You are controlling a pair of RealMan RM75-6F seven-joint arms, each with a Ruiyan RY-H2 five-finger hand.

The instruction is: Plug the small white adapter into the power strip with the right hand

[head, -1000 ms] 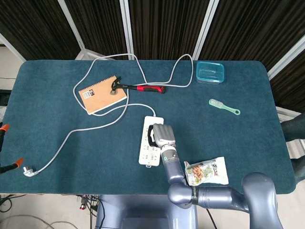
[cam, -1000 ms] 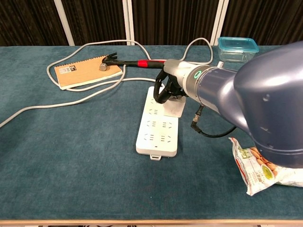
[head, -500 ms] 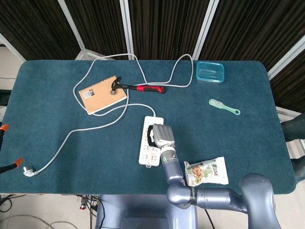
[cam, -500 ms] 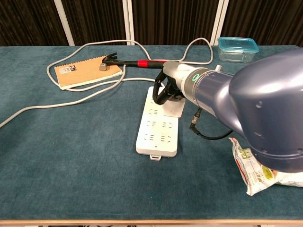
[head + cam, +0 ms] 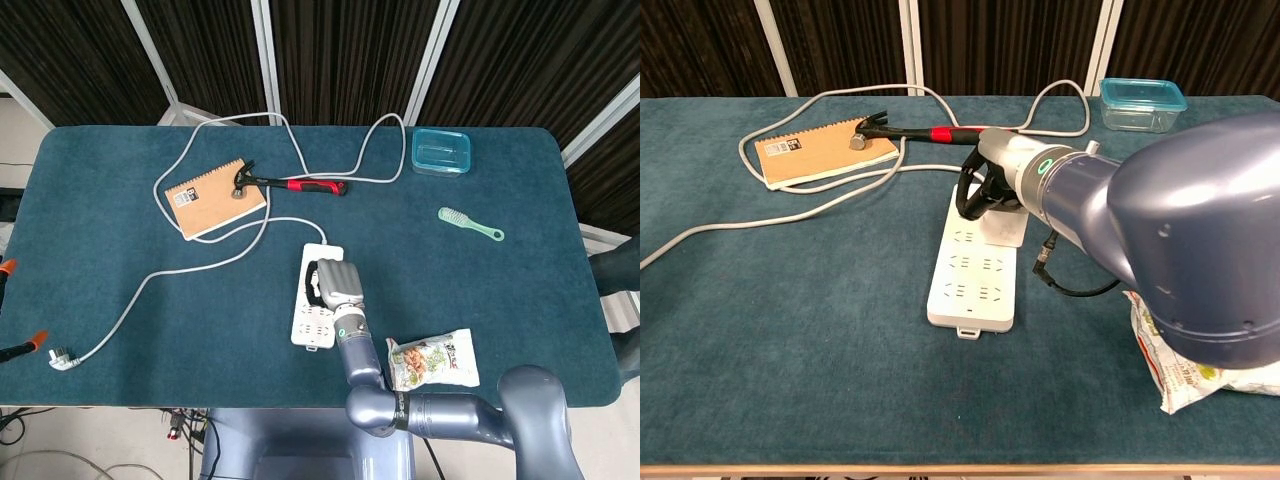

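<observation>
The right hand [image 5: 985, 192] is seen curled over the far end of the strip [image 5: 977, 262], fingers bent down toward the sockets; whether the adapter is gripped inside cannot be told. The adapter itself shows as a white square block under that hand, at the strip's far end. The left hand is partly in view at the left edge.

A small plastic adapter is judged light, rigid and a little slippery; it is best pinched by its flat sides, leaving the prongs free, and pressed straight down. The strip is light too and could slide on the cloth [image 5: 120, 270] under a skewed push.

Counted around the strip: one strip, one cord [image 5: 200, 265] running off beyond it, one hammer [image 5: 290, 184] and one notebook [image 5: 213, 198] beyond it, one tub [image 5: 440, 151], one brush [image 5: 470, 224], one snack bag [image 5: 435, 360] nearer than the strip
</observation>
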